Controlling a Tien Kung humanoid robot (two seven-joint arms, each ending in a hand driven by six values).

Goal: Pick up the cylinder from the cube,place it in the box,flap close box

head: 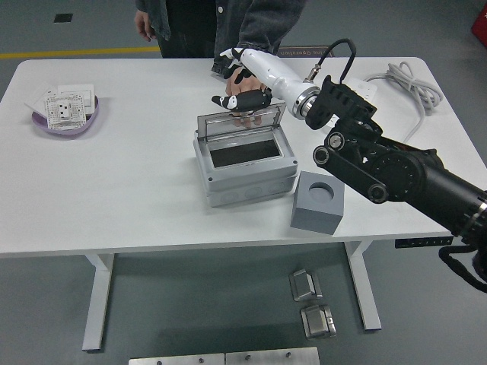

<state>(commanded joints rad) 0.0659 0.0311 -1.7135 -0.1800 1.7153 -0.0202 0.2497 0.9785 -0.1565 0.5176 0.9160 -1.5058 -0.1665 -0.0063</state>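
The grey box (245,176) stands mid-table with its clear lid (228,124) raised at the back. Its inside (243,153) looks dark, and I cannot make out the cylinder there. The grey cube (316,205) sits right of the box, and the round hole in its top is empty. My right hand (237,95) is white with black fingers, spread and holding nothing, just above and behind the lid's top edge. A person's hand (243,116) rests behind the lid, partly hidden by my hand. My left arm is out of view.
A purple dish (39,122) with white socket plates sits at the far left. A white power strip cable (407,84) lies at the back right, behind my right arm. The person stands at the table's far edge.
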